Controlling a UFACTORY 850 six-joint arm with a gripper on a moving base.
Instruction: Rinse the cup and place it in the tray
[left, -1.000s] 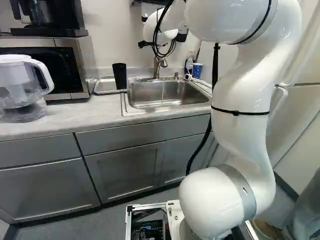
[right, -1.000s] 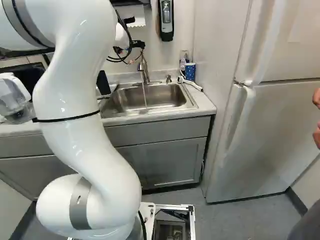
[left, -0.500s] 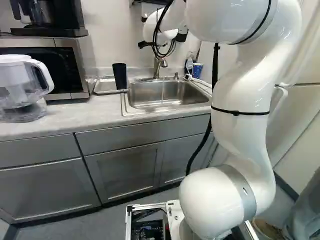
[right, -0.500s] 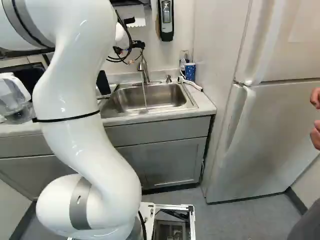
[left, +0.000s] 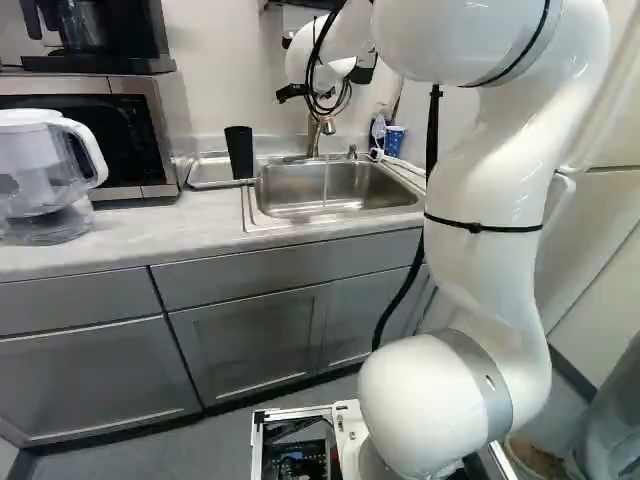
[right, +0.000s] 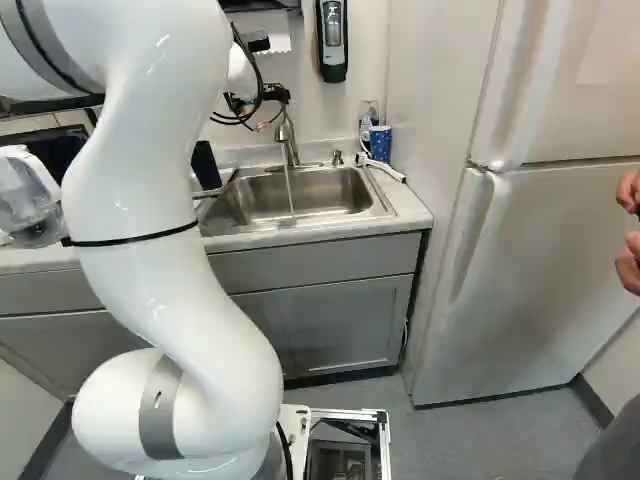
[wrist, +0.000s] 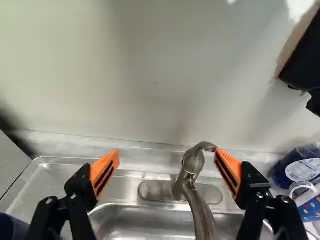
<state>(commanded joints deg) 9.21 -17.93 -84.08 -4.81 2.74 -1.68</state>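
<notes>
The arm (left: 485, 190) extends over the sink (left: 350, 188); the gripper (left: 322, 84) faces the wall (wrist: 150, 75), jaws wide apart

White arm (left: 485, 200), black cables (left: 322, 60) (looping), orange pads (wrist: 104, 173)

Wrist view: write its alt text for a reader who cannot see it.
The pincer is open above a steel sink, the faucet standing between its orange-padded fingers, nearer one of them. A pale wall rises ahead. Part of a dark cup shows beside one finger, a dotted blue cup beyond the other.
</notes>
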